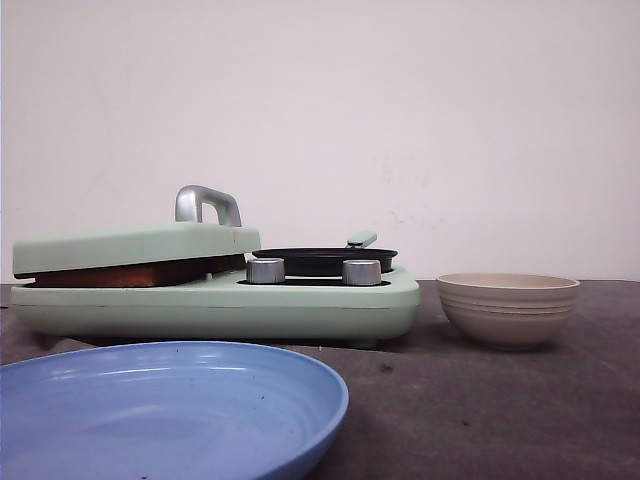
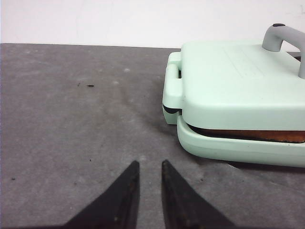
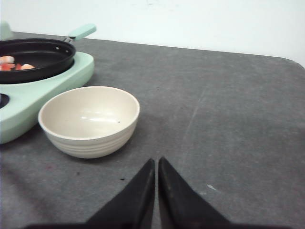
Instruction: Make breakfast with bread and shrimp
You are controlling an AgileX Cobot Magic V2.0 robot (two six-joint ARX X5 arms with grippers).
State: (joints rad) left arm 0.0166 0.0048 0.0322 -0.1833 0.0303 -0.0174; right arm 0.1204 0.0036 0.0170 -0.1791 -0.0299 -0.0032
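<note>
The bread shows only as a golden-brown crust edge (image 1: pixel 130 273) clamped under the shut mint-green lid (image 1: pixel 135 245) of the breakfast maker; the same edge shows in the left wrist view (image 2: pixel 257 135). The shrimp (image 3: pixel 14 64), pinkish-red and whitish pieces, lie in the black pan (image 3: pixel 43 55) on the maker's right side. My left gripper (image 2: pixel 149 164) hovers over bare table beside the maker's hinge end, its jaws a little apart and empty. My right gripper (image 3: pixel 157 161) is shut and empty, just beside the beige bowl (image 3: pixel 89 119). Neither gripper shows in the front view.
A blue plate (image 1: pixel 300 375) lies at the front left of the table. The empty beige ribbed bowl (image 1: pixel 507 308) stands right of the maker. The lid has a grey handle (image 1: pixel 207 203). Two silver knobs (image 1: pixel 265 271) sit in front of the pan. The table is dark grey.
</note>
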